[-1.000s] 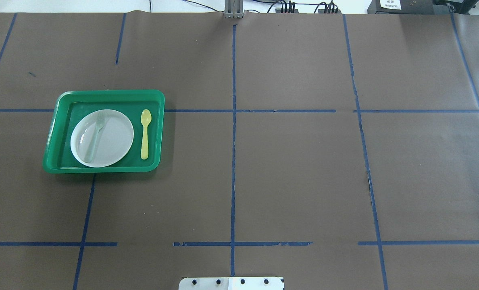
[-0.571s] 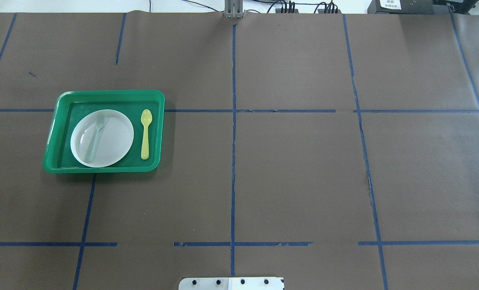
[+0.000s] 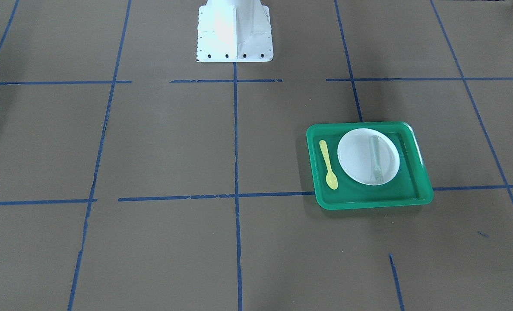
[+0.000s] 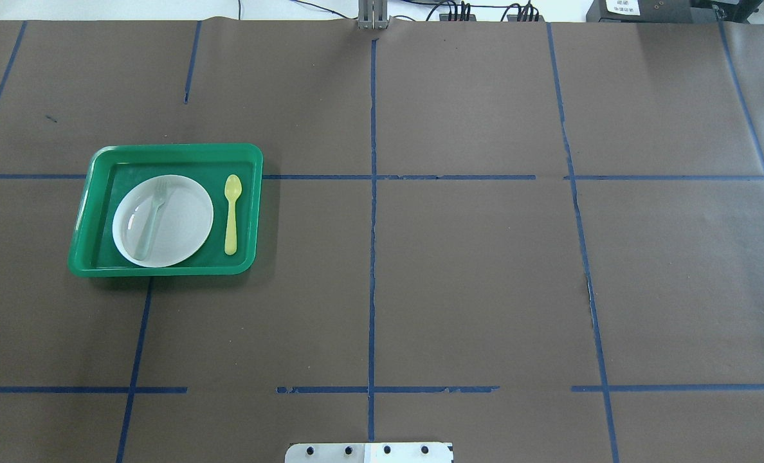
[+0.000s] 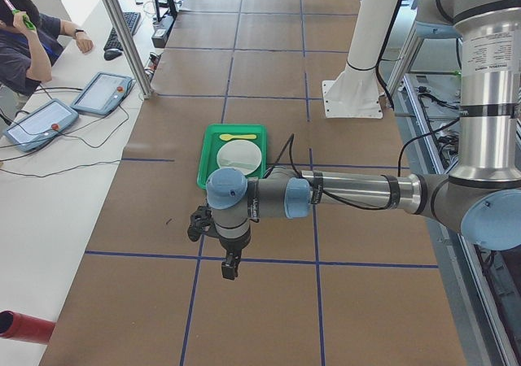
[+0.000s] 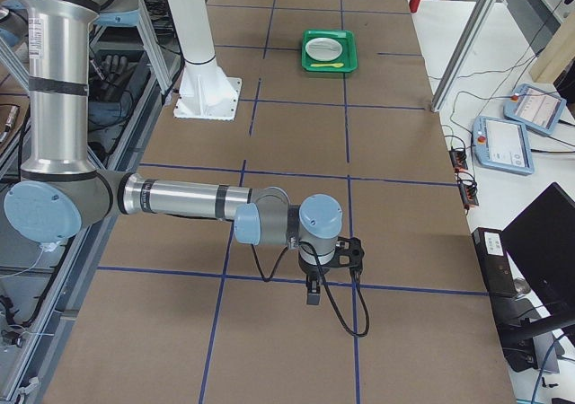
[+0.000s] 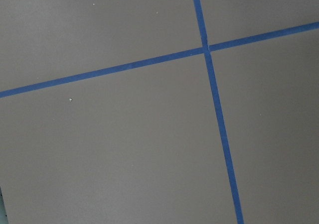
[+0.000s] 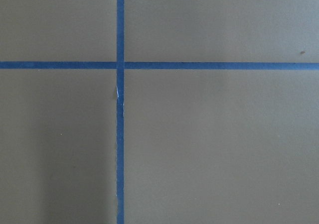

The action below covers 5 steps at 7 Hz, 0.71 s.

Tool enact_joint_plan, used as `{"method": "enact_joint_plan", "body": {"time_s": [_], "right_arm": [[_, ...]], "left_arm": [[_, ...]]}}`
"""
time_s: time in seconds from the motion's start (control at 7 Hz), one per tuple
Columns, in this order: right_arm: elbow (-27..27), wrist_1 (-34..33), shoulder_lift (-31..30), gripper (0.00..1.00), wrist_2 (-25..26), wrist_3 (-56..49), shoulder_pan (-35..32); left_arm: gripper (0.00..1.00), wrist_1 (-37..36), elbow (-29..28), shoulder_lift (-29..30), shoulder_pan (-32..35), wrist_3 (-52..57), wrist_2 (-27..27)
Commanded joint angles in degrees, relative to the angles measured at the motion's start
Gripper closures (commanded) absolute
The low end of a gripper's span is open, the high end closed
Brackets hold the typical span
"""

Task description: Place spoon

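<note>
The pale-yellow spoon lies flat on the floor of the green tray, just right of the white plate, with its bowl towards the far side. It also shows in the front-facing view. A grey-green fork lies on the plate. My left gripper shows only in the exterior left view, hanging above bare table well short of the tray. My right gripper shows only in the exterior right view, far from the tray. I cannot tell whether either is open or shut.
The table is covered in brown paper with a grid of blue tape lines. The white robot base stands at the table's middle edge. An operator sits at a side desk with tablets beyond the table's far edge.
</note>
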State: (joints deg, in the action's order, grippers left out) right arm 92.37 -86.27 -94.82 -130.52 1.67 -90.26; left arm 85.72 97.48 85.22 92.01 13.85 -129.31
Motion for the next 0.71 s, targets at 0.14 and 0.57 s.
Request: {"method": "enact_joint_plan", "body": {"time_s": [0.14,0.57], "right_arm": [[0.0,0.0,0.1,0.00,0.0,0.0,0.0],[0.0,0.0,0.0,0.00,0.0,0.0,0.0]], "left_arm": [[0.00,2.9,0.1,0.2,0.1,0.4,-0.2],[0.00,2.9,0.2,0.2,0.1,0.4,-0.2]]}}
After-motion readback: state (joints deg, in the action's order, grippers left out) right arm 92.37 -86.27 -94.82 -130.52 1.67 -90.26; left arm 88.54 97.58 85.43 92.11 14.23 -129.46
